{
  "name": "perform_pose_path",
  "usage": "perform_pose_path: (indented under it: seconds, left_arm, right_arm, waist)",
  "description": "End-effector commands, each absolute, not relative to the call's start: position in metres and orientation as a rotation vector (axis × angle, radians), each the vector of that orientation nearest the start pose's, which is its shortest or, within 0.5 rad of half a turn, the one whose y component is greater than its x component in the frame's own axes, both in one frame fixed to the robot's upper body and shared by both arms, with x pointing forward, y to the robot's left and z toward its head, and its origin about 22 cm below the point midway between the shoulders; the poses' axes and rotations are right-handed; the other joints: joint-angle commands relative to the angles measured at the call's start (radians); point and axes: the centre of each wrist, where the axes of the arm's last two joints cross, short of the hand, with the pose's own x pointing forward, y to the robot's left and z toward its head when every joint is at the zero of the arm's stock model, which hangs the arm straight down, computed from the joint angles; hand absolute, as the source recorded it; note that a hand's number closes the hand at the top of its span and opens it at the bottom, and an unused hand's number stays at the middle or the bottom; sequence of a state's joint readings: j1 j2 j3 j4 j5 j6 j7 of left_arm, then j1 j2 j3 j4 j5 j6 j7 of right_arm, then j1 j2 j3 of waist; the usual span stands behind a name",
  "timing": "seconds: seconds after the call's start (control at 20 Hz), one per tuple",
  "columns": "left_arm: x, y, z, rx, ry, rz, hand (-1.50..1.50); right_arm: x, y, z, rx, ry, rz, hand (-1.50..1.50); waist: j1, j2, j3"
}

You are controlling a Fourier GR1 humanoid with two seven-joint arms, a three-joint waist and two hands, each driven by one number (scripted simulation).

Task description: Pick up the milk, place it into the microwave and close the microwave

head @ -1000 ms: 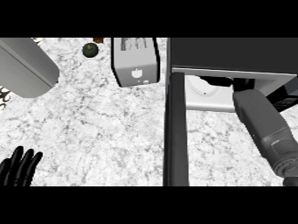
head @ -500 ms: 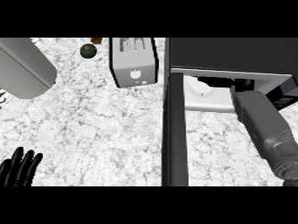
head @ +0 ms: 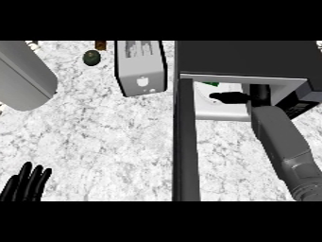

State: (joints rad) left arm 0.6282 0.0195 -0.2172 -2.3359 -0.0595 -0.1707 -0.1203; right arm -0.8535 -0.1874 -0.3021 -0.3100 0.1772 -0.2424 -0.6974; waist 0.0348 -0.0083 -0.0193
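The microwave [head: 254, 59] stands at the right with its door [head: 185, 146] swung open toward me, seen edge-on as a dark vertical slab. My right forearm reaches into the cavity. My right hand [head: 232, 98] is inside, its fingers off the white milk carton [head: 208, 90], whose green top shows just above the fingers. Most of the carton is hidden by the hand and the cavity's rim. My left hand [head: 25, 185] rests open at the lower left edge, fingers up.
A white toaster [head: 142, 66] stands left of the microwave at the back. A dark green round object [head: 91, 57] and a small brown item [head: 100, 45] lie to the left of it. A large grey cylinder [head: 13, 73] lies at the far left. Marble counter [head: 100, 137] spreads between.
My right arm has drawn back slightly, leaving the milk in the microwave. The left hand has moved slightly to the right.
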Motion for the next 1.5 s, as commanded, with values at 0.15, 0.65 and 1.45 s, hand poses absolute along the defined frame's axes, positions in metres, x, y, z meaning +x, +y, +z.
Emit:
perform_pose_path:
  seconds: [0.15, 0.65, 1.45]
  left_arm:
    - [0.096, 0.222, 0.093, -0.054, -1.896, -0.132, -1.50]
    - [0.096, 0.220, 0.090, -0.097, -1.851, -0.155, -1.50]
    - [0.146, 0.177, 0.069, -0.312, -1.807, -0.438, 1.50]
  right_arm:
    - [0.340, -0.278, -0.088, -0.376, -1.710, 0.109, -1.50]
    - [0.296, -0.259, -0.126, -0.190, -1.691, 0.009, -1.50]
    - [0.154, -0.307, -0.156, -0.017, -1.773, -0.106, -1.50]
  waist:
    - [-0.058, 0.000, 0.020]
    - [-0.056, 0.000, 0.018]
    - [-0.046, 0.006, 0.018]
